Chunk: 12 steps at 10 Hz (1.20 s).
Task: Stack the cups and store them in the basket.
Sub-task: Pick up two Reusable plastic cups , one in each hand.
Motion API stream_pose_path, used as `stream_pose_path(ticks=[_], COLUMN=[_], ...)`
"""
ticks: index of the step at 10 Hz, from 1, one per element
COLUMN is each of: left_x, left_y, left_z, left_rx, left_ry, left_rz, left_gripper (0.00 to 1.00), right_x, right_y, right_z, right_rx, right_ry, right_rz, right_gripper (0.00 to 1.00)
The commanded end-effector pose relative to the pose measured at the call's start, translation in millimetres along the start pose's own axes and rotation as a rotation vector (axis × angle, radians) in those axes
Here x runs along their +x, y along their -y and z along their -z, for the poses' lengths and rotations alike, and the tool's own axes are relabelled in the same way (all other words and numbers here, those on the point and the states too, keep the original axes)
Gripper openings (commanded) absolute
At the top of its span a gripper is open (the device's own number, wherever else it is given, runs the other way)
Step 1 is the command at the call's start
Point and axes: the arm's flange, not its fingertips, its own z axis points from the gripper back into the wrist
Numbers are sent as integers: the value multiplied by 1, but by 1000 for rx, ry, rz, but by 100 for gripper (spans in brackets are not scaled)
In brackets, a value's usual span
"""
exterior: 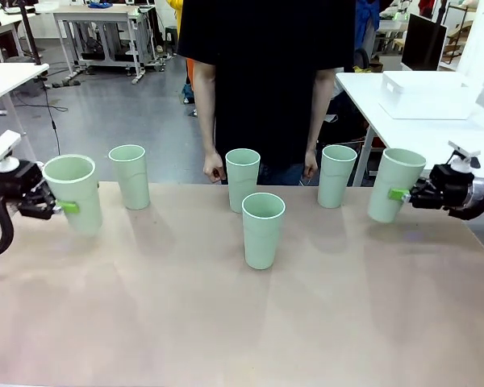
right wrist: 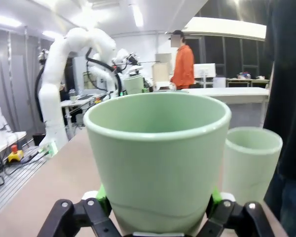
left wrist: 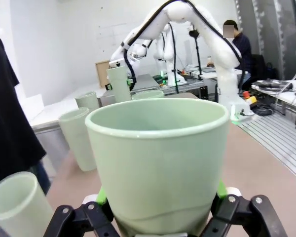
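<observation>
Six pale mint-green cups are on or above the tan table (exterior: 226, 322). My left gripper (exterior: 69, 208) is shut on the far-left cup (exterior: 73, 192), which looms large in the left wrist view as cup (left wrist: 158, 158) between green-padded fingers (left wrist: 101, 196). My right gripper (exterior: 400, 194) is shut on the far-right cup (exterior: 394, 181), slightly tilted, seen close as cup (right wrist: 155, 153). Free cups stand at back left (exterior: 130, 175), back middle (exterior: 242, 178), back right (exterior: 337, 174) and centre (exterior: 263, 230). The basket is out of view.
A person in a black shirt (exterior: 266, 72) stands at the far edge, hands (exterior: 214, 171) hanging by the table. A closed-looking white box (exterior: 431, 95) sits on a white side table (exterior: 363, 85) at back right. The table's near half is bare.
</observation>
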Motion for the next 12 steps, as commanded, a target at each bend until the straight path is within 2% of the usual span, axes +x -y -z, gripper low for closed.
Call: stream_pose_path(ticks=[1, 4, 6, 9, 12], left_x=[24, 63, 77, 57, 26], left_y=[9, 14, 15, 12, 23], left_z=[32, 71, 94, 114, 127], left_rx=[51, 137, 180, 130, 61], left_ry=[0, 39, 75, 177, 182], left_rz=[-40, -54, -70, -75, -48], left_gripper=[87, 87, 87, 87, 87], right_x=[23, 41, 47, 46, 37], right_y=[-24, -52, -67, -82, -89], right_z=[30, 61, 80, 91, 90], right_rx=[-72, -67, -81, -100, -47], right_ry=[-7, -7, -19, -21, 7], right_rz=[15, -25, -35, -75, -111], right_gripper=[85, 85, 85, 85, 85])
